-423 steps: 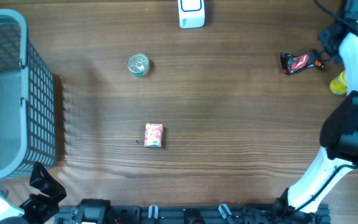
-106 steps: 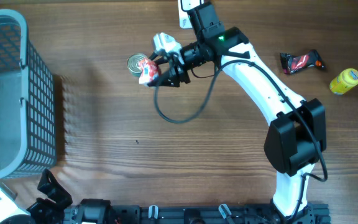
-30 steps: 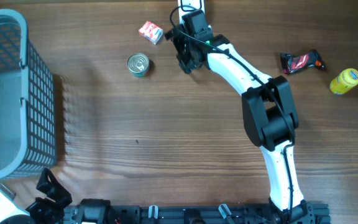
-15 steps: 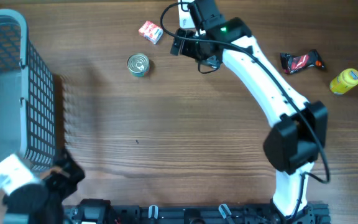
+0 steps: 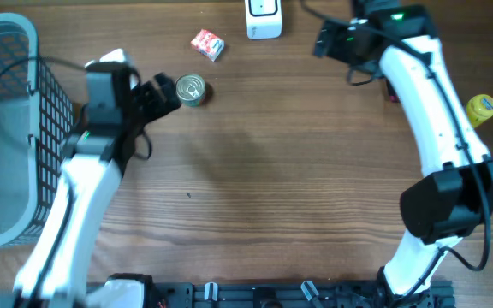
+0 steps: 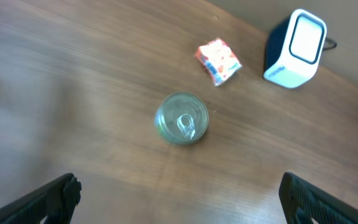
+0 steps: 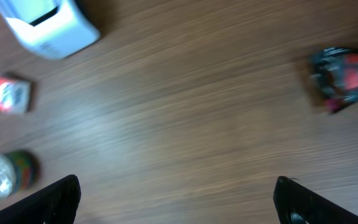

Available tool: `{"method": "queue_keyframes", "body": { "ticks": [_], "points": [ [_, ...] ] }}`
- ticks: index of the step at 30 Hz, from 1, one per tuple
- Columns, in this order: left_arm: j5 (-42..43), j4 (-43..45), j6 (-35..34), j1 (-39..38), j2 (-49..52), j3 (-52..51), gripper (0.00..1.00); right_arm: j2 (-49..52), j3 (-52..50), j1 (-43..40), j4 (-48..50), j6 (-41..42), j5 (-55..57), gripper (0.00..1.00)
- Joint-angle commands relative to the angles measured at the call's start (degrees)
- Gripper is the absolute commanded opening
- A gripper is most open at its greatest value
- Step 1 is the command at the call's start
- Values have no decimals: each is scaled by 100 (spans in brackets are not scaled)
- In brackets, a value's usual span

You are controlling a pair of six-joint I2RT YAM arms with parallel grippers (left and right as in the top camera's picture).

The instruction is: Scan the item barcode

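A small red box lies flat at the back of the table, just left of the white barcode scanner. In the left wrist view the box sits beyond a silver-topped can, and the scanner is to their right. My left gripper hangs open just left of the can, empty; from the wrist its jaws stand wide above bare wood. My right gripper is open and empty right of the scanner, over bare table in its own view.
A grey mesh basket fills the left edge. A yellow bottle stands at the far right. A dark red packet lies near it, mostly hidden under the right arm from overhead. The right wrist also sees the scanner, box and can.
My left arm has swung up from the front-left corner to beside the can. My right gripper has pulled away to the right of the scanner. The red box has moved from the middle of the table to the back.
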Motion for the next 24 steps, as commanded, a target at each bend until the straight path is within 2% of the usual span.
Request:
{"method": "queue_keyframes", "body": {
  "ticks": [1,4,8,11,15,19,24],
  "points": [
    [562,658,555,-153,1246,457,100,-96,61,-326,-164,-332,-245,100],
    [481,815,1185,-326,2133,1034,100,-94,35,-426,-166,-439,-284,100],
    [-181,866,2229,-472,3021,1867,100,-94,35,-424,-146,-435,-284,100],
    [-278,968,2684,-374,3506,2245,100,-94,33,-424,-129,-435,-284,100],
    [-278,1569,3292,-286,4052,2387,100,-94,33,-424,-59,-437,-264,100],
    [-195,2103,3534,-280,4406,2437,100,-94,33,-424,4,-428,-264,100],
    [221,2124,3560,-317,4988,3049,100,-94,33,-424,96,-400,-267,100]
  ]
}}
